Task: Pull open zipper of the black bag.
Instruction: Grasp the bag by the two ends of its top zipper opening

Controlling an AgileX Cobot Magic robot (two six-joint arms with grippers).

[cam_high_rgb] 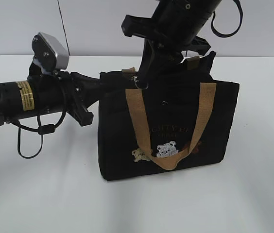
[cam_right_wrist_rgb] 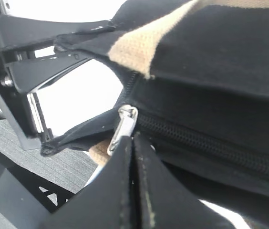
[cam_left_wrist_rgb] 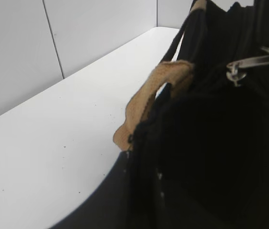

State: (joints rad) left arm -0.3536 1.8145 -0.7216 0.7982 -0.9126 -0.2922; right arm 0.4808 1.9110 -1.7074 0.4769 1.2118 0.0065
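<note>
While our left gripper clamps the end fabric of the black bag to brace it upright on the white table, our right gripper reaches down from above. Its fingers are shut right beside the zipper pull tab at the bag's top left end.

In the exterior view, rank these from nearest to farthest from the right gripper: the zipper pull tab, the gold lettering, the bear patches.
From the right gripper:
1. Zipper pull tab, at the fingertips on the black bag's top left.
2. Gold lettering, mid-front, below.
3. Bear patches, lowest on the front.
</note>
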